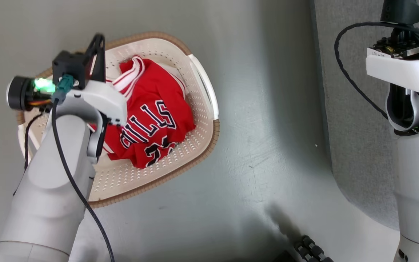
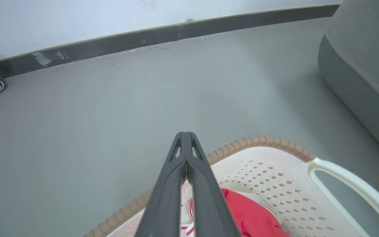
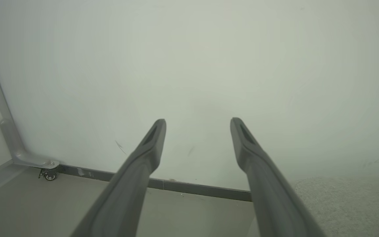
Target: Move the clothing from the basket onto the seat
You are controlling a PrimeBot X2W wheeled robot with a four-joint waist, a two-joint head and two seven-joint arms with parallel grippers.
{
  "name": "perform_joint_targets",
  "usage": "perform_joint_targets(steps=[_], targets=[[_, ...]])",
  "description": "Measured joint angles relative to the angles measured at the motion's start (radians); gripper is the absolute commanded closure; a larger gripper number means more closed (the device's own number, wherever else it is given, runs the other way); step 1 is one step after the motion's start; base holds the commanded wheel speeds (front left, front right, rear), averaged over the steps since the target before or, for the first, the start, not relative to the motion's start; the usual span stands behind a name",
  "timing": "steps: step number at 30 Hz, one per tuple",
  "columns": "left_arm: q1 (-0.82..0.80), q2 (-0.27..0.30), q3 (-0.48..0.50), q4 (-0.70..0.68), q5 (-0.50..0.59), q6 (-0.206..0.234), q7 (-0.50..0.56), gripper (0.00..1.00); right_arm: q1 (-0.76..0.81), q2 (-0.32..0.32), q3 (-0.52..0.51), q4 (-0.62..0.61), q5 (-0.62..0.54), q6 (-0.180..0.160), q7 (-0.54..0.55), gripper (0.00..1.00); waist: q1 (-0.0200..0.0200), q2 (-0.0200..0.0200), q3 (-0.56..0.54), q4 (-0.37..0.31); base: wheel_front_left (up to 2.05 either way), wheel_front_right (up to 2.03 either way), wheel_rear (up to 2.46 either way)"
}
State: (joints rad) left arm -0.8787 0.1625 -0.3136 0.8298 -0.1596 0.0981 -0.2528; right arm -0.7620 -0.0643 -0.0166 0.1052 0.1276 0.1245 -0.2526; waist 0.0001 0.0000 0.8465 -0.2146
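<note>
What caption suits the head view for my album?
Shut left gripper over the basket of red clothing; grey seat at right.

Red clothing, white-striped trim, seemingly black white-edged lettering; cream perforated basket, brown woven-look rim; grey seat.

Black letters outlined in white are printed across the red jersey lying in the laundry basket. "ULLS" can be read, running from 7 o'clock up toward 1 o'clock. The word's first letter is creased into the jersey's folds. At 6 o'clock of the word, black digits are creased into folds and cannot be fully read. A small dark marking on the right arm's white housing is too small to be read.
</note>
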Motion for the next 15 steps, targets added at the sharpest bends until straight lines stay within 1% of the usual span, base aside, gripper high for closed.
perform_joint_targets(steps=[3,4,5,6,7,13,14,15], targets=[[0.004,-0.006,0.014,-0.087,-0.006,0.009,-0.003,0.83,0.003,-0.002,-0.001,0.003,-0.005,0.000,0.000,0.00,0.0000,0.0000,-0.020,0.011,0.00,0.00,0.00],[0.008,-0.006,0.017,-0.114,-0.006,0.011,-0.003,0.73,0.004,-0.003,-0.001,0.004,-0.005,0.000,0.000,0.00,0.0000,0.0000,-0.027,0.015,0.00,0.00,0.00],[0.014,-0.007,0.021,-0.139,-0.006,0.012,-0.003,0.72,0.004,-0.004,-0.001,0.005,-0.005,0.000,0.000,0.00,0.0000,0.0000,-0.033,0.018,0.00,0.00,0.00],[0.021,-0.007,0.023,-0.162,-0.006,0.017,-0.003,0.68,0.005,-0.006,-0.002,0.006,-0.007,0.000,-0.001,0.00,-0.0001,0.0000,-0.040,0.022,0.00,0.00,0.00],[0.028,-0.008,0.027,-0.184,-0.006,0.018,-0.003,0.59,0.007,-0.007,-0.002,0.006,-0.008,0.000,-0.001,0.00,0.0000,0.0000,-0.048,0.026,0.00,0.00,0.00],[0.072,-0.012,0.050,-0.321,-0.006,0.034,-0.003,0.51,0.031,-0.016,-0.013,0.014,-0.014,0.000,-0.001,0.00,0.0000,0.0000,-0.093,0.045,0.00,0.00,0.00],[0.079,-0.013,0.054,-0.342,-0.006,0.034,-0.003,0.43,0.034,-0.019,-0.015,0.015,-0.015,0.000,-0.001,0.00,0.0000,0.0000,-0.102,0.049,0.00,0.00,0.00],[0.086,-0.013,0.058,-0.360,-0.006,0.034,-0.003,0.38,0.040,-0.021,-0.016,0.016,-0.015,0.000,-0.001,0.00,0.0000,0.0000,-0.110,0.052,0.00,0.00,0.00]])
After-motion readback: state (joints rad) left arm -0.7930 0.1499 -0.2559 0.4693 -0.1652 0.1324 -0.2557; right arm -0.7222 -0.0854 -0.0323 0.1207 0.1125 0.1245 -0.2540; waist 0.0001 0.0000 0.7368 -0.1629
